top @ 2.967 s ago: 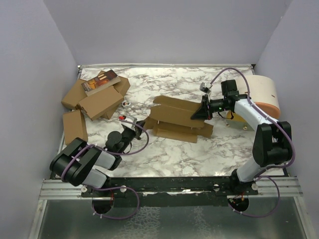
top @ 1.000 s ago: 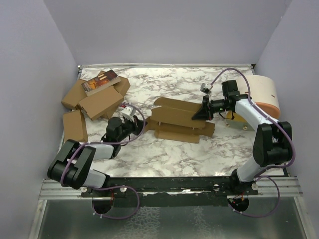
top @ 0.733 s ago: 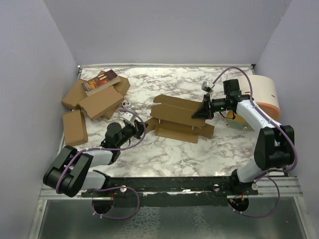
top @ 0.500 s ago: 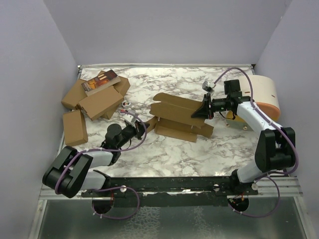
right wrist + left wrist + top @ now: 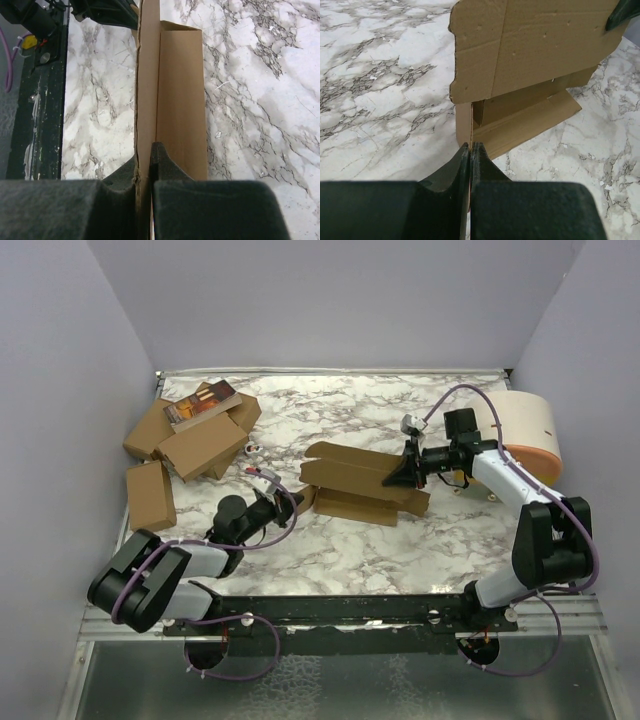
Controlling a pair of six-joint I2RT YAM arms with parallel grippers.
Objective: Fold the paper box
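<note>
**Overhead view.** The paper box (image 5: 358,480), a partly folded sheet of plain brown cardboard, sits at the middle of the marble table (image 5: 340,550), with one panel raised above the lower flaps. I hold it at both ends. The left gripper (image 5: 296,498) meets its near-left corner, and the right gripper (image 5: 393,475) meets its right end. The right arm reaches in from beside the white cylinder with an orange rim (image 5: 527,428) at the table's right edge. A heap of brown cartons (image 5: 200,440) lies at the far left, well apart from the box, and a single carton (image 5: 150,492) lies just in front of the heap.

**Left wrist view.** My left gripper (image 5: 471,148) is pinched fully together on a thin upright flap at the box's corner. The broad panel (image 5: 535,45) rises behind and above it.

**Right wrist view.** My right gripper (image 5: 145,150) is likewise clamped on the edge of an upright panel. The cardboard (image 5: 175,90) runs straight away from the camera toward the left arm.
</note>
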